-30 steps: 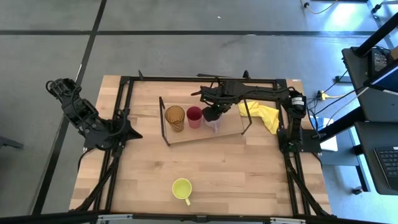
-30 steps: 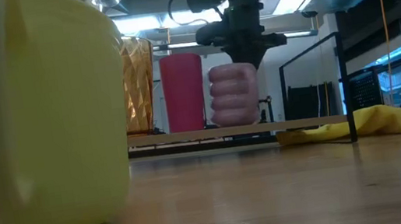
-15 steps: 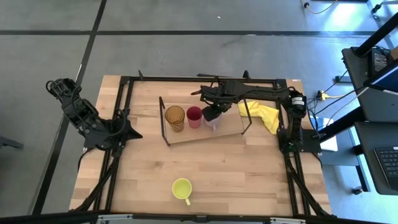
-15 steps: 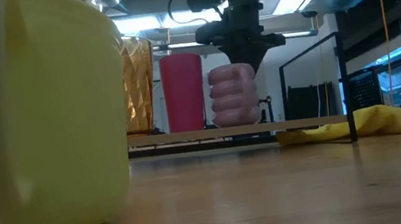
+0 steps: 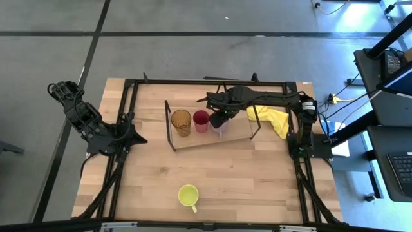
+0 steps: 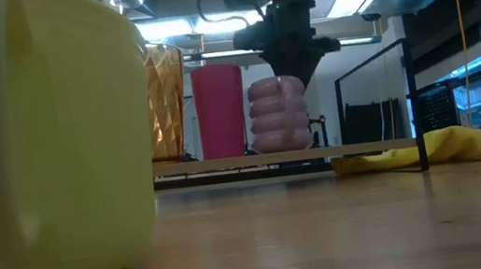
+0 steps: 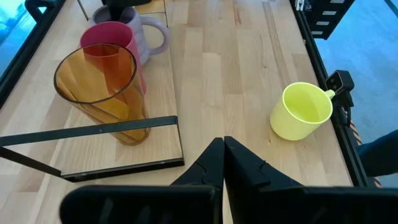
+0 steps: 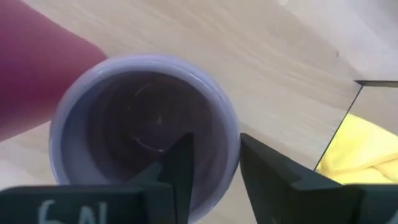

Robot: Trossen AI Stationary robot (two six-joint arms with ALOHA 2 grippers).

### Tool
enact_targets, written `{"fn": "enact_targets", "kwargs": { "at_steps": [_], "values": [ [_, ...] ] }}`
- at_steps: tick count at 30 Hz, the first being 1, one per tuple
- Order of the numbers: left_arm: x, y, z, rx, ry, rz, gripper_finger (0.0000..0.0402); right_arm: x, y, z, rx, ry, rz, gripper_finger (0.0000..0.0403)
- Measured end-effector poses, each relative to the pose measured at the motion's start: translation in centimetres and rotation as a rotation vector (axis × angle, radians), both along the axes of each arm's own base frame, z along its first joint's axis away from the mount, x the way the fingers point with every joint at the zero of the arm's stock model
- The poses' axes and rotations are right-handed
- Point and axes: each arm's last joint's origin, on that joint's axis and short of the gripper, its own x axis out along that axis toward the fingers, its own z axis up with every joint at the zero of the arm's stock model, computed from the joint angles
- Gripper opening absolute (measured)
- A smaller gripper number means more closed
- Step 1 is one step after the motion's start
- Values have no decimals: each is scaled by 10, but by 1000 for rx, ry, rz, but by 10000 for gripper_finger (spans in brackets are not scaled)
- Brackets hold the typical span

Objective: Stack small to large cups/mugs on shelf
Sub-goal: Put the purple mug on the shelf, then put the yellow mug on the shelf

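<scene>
On the wooden shelf (image 5: 207, 139) stand, side by side, the amber tumbler (image 5: 181, 122), the red cup (image 5: 201, 120) and the pale purple mug (image 6: 280, 115), each on its base. My right gripper (image 8: 214, 155) is open above the purple mug. One finger is inside it and one outside its rim. The yellow-green mug (image 5: 188, 195) stands on the table near the front edge. My left gripper (image 7: 223, 146) is shut and empty at the table's left side (image 5: 135, 136). My right gripper comes from above with one finger (image 8: 179, 163) inside the purple mug and the other (image 8: 264, 171) outside its rim (image 8: 231, 138). A gap shows between the inner finger and the wall. I cannot tell whether the outer finger touches the rim. The mug stands upright on the shelf.
A yellow cloth (image 5: 273, 120) lies at the shelf's right end, past its black wire frame (image 5: 255, 121). Black rails (image 5: 129, 96) run round the table. Bare table lies between the shelf and the yellow-green mug.
The purple mug, upright under my right gripper a second ago, still stands level on the shelf next to the red cup. My right gripper has stayed over it.
</scene>
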Motion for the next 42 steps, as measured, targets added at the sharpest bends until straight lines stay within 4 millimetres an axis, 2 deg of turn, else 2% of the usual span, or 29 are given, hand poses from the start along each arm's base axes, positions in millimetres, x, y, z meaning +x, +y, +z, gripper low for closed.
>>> {"fn": "enact_targets", "kwargs": {
  "at_steps": [14,19,24,28,34,37,39,42],
  "values": [
    [0,0,0,-1,0,1,3,2,-2,5,-104,0,16,128],
    [0,0,0,-7,0,6,3,7,1,24,-97,-70,20,128],
    [0,1,0,2,-8,18,3,12,11,57,-100,-174,20,128],
    [0,1,0,12,-12,19,3,17,41,82,-28,-290,56,128],
    [0,1,0,12,-14,20,3,25,127,96,118,-458,173,128],
    [0,1,0,13,-14,19,3,21,157,87,185,-437,164,128],
    [0,1,0,13,-14,19,3,22,169,75,224,-402,151,128],
    [0,1,0,13,-14,19,3,35,187,48,343,-373,166,128]
  ]
}}
